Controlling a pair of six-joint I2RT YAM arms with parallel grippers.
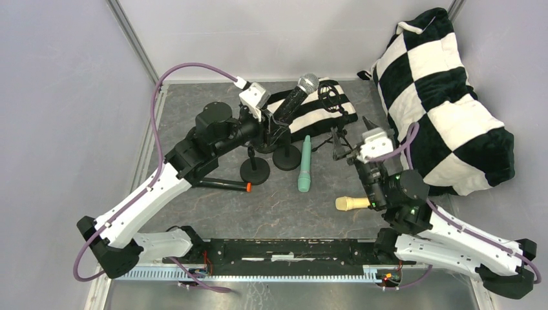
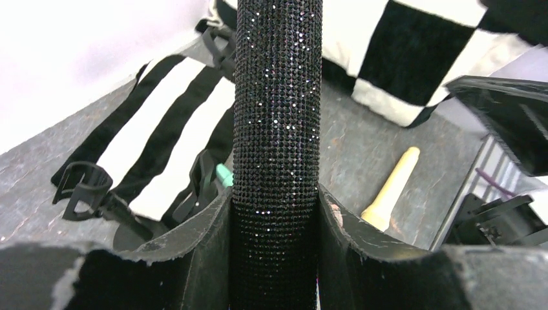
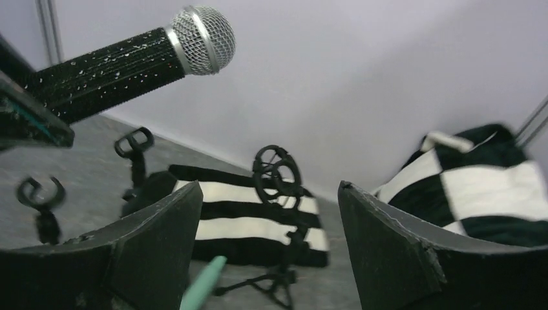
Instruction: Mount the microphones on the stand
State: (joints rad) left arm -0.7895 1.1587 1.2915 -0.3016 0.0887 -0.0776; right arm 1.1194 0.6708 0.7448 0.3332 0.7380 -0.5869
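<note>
At the back left of the table [image 1: 194, 213], the left gripper [image 1: 266, 119] is clamped on the silver-head mic [image 1: 294, 97]. The mic is tilted, its mesh head up and toward the back wall and its lower end over the two round-base stands [image 1: 254, 171]. From the left wrist, both fingers [image 2: 362, 248] press on the glittery black body [image 2: 276, 129] from either side. In the right wrist view the mic [image 3: 129, 61] hangs in the air above the two stand clips [image 3: 134, 143] and touches neither.

The right gripper [image 1: 354, 137] is right of centre, beside the tripod stand [image 1: 336, 139]. Its jaws are wide apart and hold nothing. The ring mount [image 3: 276, 171] of the tripod shows in the gap between them, farther back.

The mint mic [image 1: 304, 165] lies on the table between the round bases and the right gripper, pointing front to back. The cream mic [image 1: 352, 204] lies nearer the front, its end hidden under the right arm. The orange-ring mic [image 1: 223, 185] lies on the left, partly under the left arm, with its orange end near the front base.

A striped cloth [image 1: 320, 113] lies behind the stands. A checkered bag [image 1: 446, 97] fills the right back corner.
</note>
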